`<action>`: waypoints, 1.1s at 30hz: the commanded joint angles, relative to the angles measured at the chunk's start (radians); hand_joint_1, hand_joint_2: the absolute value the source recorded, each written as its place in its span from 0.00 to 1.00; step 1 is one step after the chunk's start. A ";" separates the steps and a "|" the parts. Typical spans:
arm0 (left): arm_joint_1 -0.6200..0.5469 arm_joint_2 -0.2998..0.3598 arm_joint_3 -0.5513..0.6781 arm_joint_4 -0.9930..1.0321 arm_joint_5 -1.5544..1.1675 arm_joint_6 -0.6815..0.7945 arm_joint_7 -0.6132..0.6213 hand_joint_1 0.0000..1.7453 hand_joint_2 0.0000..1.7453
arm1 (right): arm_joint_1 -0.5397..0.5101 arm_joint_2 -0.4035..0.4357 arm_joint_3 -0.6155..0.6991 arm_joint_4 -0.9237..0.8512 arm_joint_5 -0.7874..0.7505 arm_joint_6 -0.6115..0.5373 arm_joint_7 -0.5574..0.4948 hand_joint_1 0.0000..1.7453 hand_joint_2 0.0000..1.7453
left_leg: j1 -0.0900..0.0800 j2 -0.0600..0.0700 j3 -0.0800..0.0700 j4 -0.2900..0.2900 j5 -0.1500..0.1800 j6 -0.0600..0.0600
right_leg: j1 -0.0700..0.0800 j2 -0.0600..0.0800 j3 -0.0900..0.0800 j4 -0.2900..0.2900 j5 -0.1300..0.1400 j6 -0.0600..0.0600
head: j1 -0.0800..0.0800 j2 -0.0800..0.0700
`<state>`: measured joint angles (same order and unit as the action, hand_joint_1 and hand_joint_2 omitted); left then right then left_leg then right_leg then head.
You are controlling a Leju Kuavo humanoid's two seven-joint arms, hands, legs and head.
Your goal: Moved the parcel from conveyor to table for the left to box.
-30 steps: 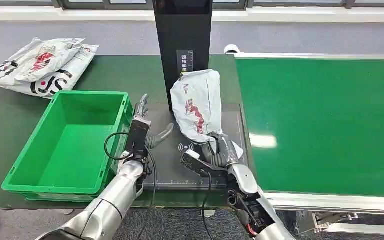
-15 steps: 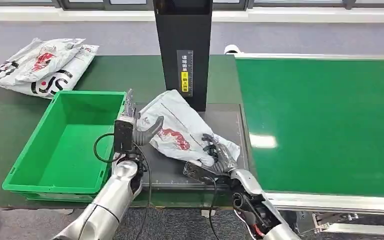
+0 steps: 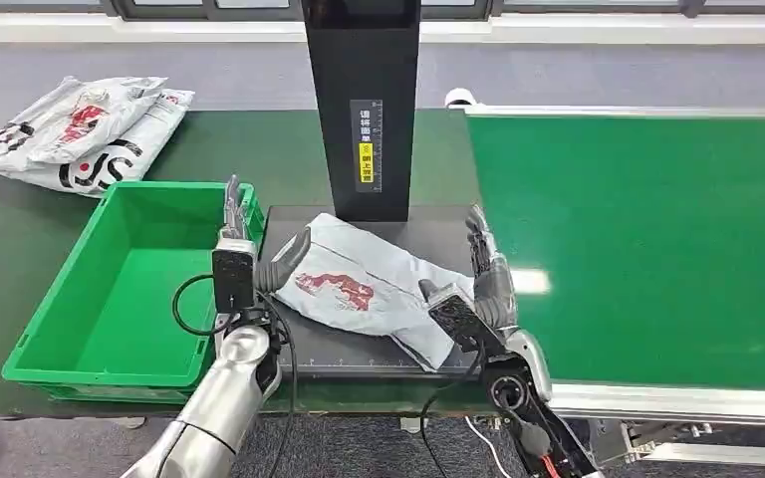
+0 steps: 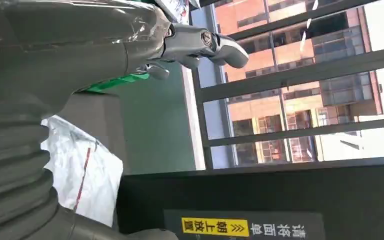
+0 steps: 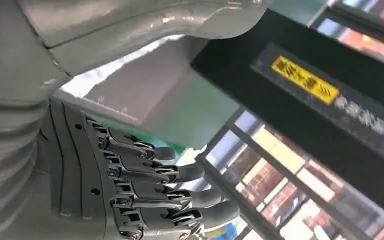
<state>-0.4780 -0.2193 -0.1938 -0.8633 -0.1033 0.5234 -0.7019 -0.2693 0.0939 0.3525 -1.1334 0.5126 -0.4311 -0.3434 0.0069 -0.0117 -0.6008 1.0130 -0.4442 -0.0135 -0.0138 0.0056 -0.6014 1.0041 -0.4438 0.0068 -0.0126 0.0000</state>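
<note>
On the dark green desk point(image 3: 20, 239) sits a flat black pad point(image 3: 359, 349), right at the front edge beside the bright green conveyor point(image 3: 647, 239). A white parcel point(image 3: 359, 289) lies flat on the pad. It is a soft, crinkly plastic bag with red print. A tall black post point(image 3: 362, 100) with a small yellow label stands at the back of the pad. A green plastic box point(image 3: 110, 289) with smooth walls sits at the pad's left side. More white bags point(image 3: 80, 129) lie in a heap at the far left corner of the desk.

The left hand point(image 3: 249, 249) is spread wide, thumb above the parcel's left end, gripping nothing. The right hand point(image 3: 483, 284) is spread too, just beside the parcel's right end, holding nothing. Big windows and brick buildings show in the wrist views.
</note>
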 commanded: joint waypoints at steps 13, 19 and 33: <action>-0.200 -0.019 -0.417 0.602 -0.532 -0.238 0.466 0.00 1.00 | -0.045 0.049 -0.166 -0.060 -0.240 -0.051 -0.140 0.00 1.00 | 0.000 0.002 0.003 -0.002 0.000 0.000 | 0.000 0.001 0.002 -0.001 0.002 -0.002 | 0.000 0.000; -0.203 -0.014 -0.487 0.624 -0.623 -0.419 0.554 0.00 1.00 | -0.063 0.055 -0.163 -0.050 -0.220 -0.028 -0.121 0.00 1.00 | 0.000 0.003 0.002 -0.002 0.000 0.000 | 0.001 0.001 0.002 -0.001 0.002 -0.002 | 0.000 0.000; -0.196 -0.017 -0.489 0.623 -0.648 -0.507 0.568 1.00 1.00 | -0.039 0.059 -0.161 -0.078 -0.183 -0.017 -0.095 0.00 1.00 | -0.001 0.000 0.010 -0.004 0.001 0.001 | 0.000 -0.001 0.012 -0.003 0.002 -0.001 | 0.000 0.000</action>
<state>-0.7028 -0.2552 -0.6001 -0.3182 -0.7473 0.0462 -0.1453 -0.2944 0.1446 0.2186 -1.2219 0.3326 -0.4505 -0.4414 0.0067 -0.0162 -0.5914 1.0123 -0.4440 -0.0133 -0.0139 0.0017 -0.5887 1.0042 -0.4445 0.0062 -0.0126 0.0000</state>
